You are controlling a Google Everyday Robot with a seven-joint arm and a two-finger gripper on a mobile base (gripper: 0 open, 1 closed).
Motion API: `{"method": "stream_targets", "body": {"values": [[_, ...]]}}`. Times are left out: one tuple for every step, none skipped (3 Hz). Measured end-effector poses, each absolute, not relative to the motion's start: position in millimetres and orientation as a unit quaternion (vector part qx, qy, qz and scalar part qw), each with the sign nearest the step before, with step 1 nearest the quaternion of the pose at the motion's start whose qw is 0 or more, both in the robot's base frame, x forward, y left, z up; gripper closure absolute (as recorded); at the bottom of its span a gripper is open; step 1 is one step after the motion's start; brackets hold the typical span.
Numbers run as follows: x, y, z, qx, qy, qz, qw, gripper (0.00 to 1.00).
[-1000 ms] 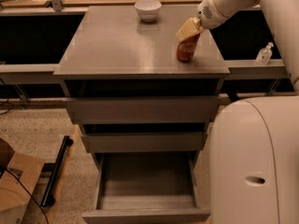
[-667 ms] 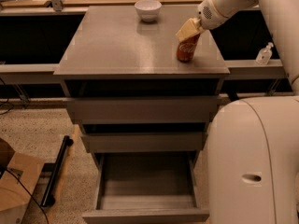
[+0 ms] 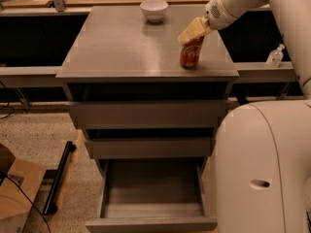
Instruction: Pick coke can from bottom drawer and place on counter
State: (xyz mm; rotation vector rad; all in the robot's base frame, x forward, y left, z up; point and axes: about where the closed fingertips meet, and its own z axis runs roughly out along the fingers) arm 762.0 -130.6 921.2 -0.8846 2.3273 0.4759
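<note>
The coke can, red with white script, stands upright on the grey counter near its front right corner. My gripper reaches in from the upper right, and its tan fingers are spread open over the top of the can, hiding its lid. The bottom drawer is pulled wide open below, and its grey tray holds nothing.
A white bowl sits at the back middle of the counter. The two upper drawers stick out slightly. My white base fills the lower right. A cardboard box and a black bar lie on the floor at left. A small clear bottle stands on the right ledge.
</note>
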Motion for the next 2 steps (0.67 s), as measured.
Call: {"method": "stream_targets", "body": {"values": [[762.3,-127.1,926.4,-0.337,0.873,0.181,0.303,0.00],[762.5,-123.9,930.3,-0.339,0.869,0.185,0.308,0.00]]}}
